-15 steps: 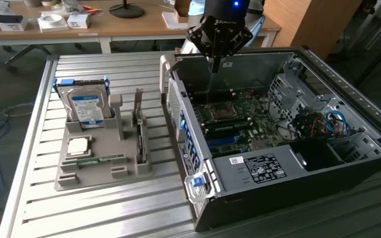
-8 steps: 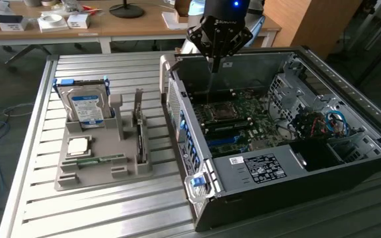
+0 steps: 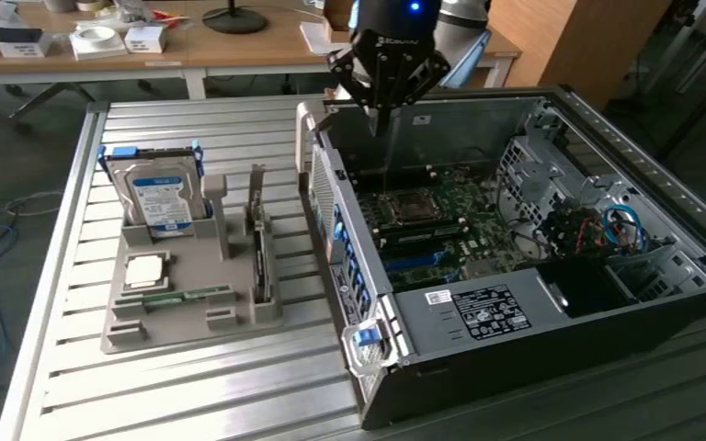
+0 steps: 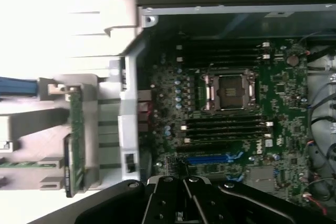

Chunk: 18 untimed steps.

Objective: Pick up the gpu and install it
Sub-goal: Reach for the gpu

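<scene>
Hanging over the open computer case (image 3: 513, 367), the gripper (image 3: 381, 127) is seen with its fingers brought fully together and nothing held between them. Directly beneath it the motherboard (image 3: 451, 220) is exposed, with a blue slot (image 4: 210, 158) closest below the fingertips and the bare processor socket (image 4: 229, 92) a little farther along the board. Beyond the case wall (image 3: 328, 211) to the gripper's side, a grey tray (image 3: 157, 335) is laid on the slatted table (image 3: 206, 395). The gpu (image 3: 258, 248) is stood on edge in the tray slot nearest the case, well apart from the gripper and untouched, with its grey bracket raised at one end. Farther off in the same tray, a memory stick (image 3: 187, 296), a processor chip (image 3: 144, 269) and an upright hard drive (image 3: 161, 197) are kept. The gpu is judged to be light and stiff but fragile: a thin board whose soldered parts and contact edge are best left unpinched. A hold across its thickness, on the free upper edge near the middle so that it is balanced, is judged soundest. The flat faces may prove somewhat slippery, and a tilted hold could let the card swing. The bracket end is judged the sturdier part if a firmer hold is wanted.
</scene>
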{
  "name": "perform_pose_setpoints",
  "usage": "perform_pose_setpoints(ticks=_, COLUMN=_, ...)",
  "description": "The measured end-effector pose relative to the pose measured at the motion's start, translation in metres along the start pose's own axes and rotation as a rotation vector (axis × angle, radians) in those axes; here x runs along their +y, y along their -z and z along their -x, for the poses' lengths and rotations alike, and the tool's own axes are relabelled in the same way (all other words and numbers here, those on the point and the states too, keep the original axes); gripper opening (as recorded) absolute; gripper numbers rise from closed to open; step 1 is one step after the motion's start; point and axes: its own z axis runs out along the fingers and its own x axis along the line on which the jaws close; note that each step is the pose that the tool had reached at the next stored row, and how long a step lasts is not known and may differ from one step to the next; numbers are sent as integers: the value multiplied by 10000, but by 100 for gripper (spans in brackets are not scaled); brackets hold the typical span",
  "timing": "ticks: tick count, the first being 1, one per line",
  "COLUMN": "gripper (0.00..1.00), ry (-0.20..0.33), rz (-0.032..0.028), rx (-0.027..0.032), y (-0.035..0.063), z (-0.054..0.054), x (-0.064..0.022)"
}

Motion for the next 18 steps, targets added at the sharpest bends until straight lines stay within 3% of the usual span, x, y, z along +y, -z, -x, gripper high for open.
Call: perform_pose_setpoints(ticks=18, gripper=11, ry=1, rz=0, rx=0, y=-21, z=-808, x=-37)
